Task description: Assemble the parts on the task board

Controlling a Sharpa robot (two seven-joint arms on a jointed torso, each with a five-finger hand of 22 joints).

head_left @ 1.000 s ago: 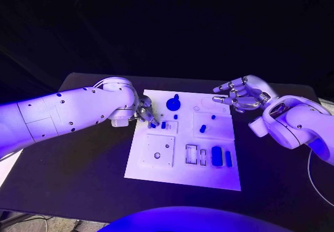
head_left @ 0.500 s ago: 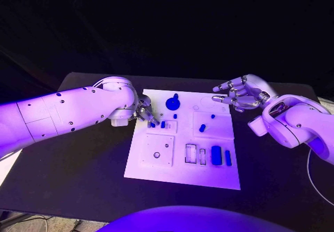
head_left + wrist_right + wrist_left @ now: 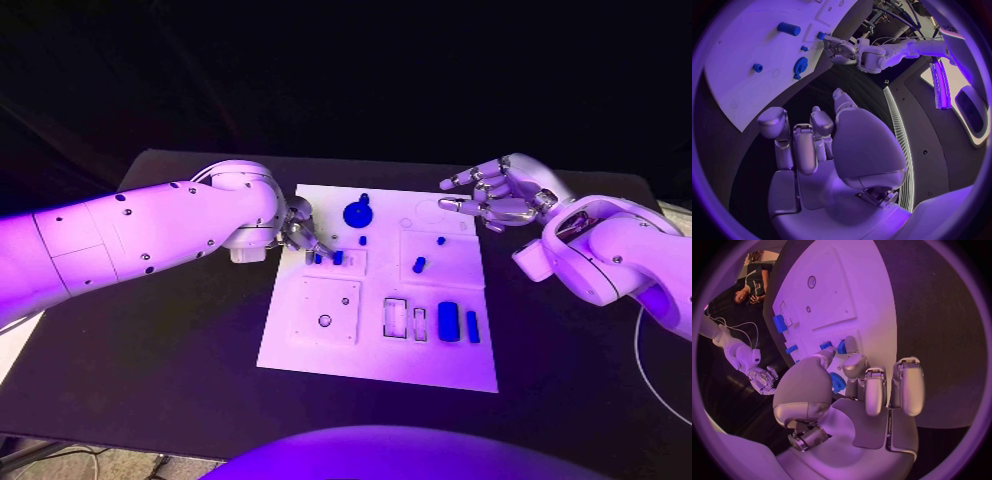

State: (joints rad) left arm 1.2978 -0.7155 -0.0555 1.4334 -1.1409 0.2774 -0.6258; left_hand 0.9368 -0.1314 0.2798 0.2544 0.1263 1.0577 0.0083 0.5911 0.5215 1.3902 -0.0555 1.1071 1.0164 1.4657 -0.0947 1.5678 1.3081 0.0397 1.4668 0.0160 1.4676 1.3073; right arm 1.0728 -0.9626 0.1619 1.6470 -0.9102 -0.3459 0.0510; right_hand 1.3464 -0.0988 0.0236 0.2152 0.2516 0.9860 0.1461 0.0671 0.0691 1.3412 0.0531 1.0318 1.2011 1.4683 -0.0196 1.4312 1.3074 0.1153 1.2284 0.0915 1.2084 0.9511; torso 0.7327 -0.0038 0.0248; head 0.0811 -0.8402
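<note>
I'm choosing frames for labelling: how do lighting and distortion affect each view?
Head view: violet light tints the task board, surroundings black, edges straight. Left wrist view: fisheye bends the board's edges; the left hand covers part of it. Right wrist view: same bending; a bright light strip glares beside the right hand.

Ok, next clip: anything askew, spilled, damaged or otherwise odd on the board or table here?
Nothing stands out. The task board lies flat on the black table with its blue parts on it, none spilled onto the table. The left hand is at the board's far left edge by two small parts; the right hand hovers open, holding nothing.
</note>
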